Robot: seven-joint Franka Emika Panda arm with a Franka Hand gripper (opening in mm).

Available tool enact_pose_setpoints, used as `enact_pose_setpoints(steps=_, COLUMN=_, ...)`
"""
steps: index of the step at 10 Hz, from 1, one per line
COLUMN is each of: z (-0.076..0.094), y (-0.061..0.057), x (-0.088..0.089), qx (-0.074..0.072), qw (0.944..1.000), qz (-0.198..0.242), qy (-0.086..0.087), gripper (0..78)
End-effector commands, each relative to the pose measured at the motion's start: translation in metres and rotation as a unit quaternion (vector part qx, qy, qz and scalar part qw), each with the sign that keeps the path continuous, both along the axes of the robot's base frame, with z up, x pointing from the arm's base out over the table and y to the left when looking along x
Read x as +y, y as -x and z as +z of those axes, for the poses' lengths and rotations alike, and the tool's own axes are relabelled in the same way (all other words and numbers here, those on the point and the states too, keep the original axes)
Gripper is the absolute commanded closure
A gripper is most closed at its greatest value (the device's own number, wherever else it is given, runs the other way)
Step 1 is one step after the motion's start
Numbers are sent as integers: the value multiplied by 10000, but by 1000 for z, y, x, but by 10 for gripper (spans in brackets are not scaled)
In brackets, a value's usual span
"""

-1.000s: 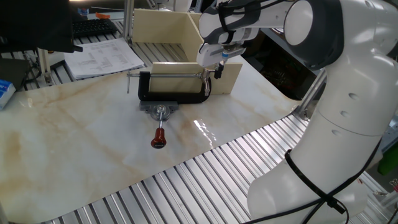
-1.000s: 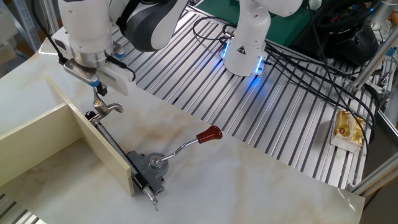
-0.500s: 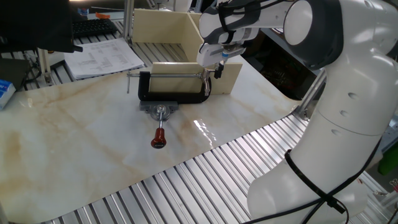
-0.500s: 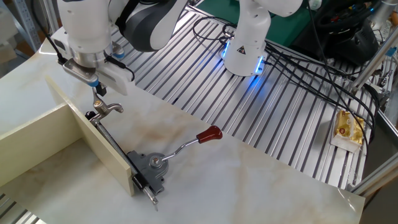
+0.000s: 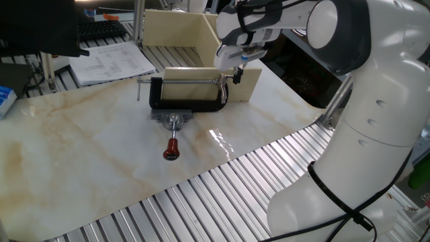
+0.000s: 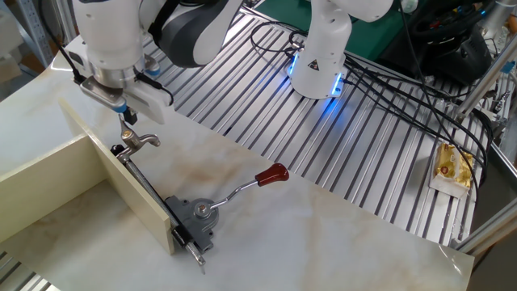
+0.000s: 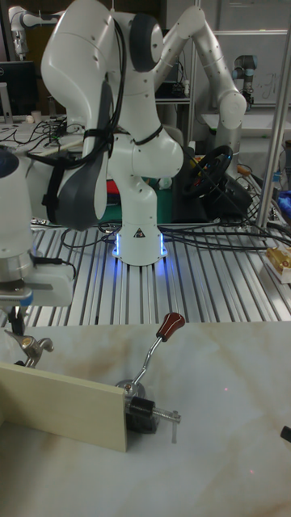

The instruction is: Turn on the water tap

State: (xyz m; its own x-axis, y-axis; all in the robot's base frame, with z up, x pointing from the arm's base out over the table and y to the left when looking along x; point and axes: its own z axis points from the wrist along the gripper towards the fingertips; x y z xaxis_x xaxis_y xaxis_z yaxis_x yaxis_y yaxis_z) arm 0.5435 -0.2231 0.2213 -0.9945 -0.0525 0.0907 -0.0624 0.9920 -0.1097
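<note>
The water tap [image 6: 142, 141] is a small metal fitting held at the far end of a black C-clamp [image 5: 187, 105] that grips a beige board [image 6: 113, 187]. It also shows as the tap [image 7: 34, 347] at the board's left end and the tap [image 5: 222, 83] by the clamp's right arm. My gripper [image 6: 128, 118] hangs just above the tap's handle, fingers together with nothing between them, and its tips look to be touching the metal. The gripper [image 5: 238, 74] points straight down, and the gripper [image 7: 14, 325] is partly cut off by the frame edge.
The clamp's screw lever with a red knob [image 6: 274, 173] sticks out over the marble table [image 6: 339, 242]. A beige open box [image 5: 176, 28] stands behind the clamp. Papers [image 5: 111, 62] lie at the back left. Ribbed metal decking [image 6: 380, 121] borders the table.
The gripper has stayed where it was above the tap. The tap, the clamp and the red-knobbed lever have not moved.
</note>
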Motion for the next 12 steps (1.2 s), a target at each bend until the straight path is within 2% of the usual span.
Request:
enact_pose_setpoints(steps=1, z=13, y=6, x=-7, qx=83, qw=9999, qz=-55, qy=23, gripper=776)
enact_pose_setpoints(steps=5, z=11, y=5, x=-6, qx=107, qw=9999, qz=-124, qy=10, gripper=776)
enact_pose_setpoints(steps=10, z=4, y=2, x=-8, qx=70, qw=9999, qz=-136, qy=25, gripper=776)
enact_pose_setpoints(steps=12, z=6, y=-3, x=-9, qx=73, qw=9999, qz=-119, qy=24, gripper=776)
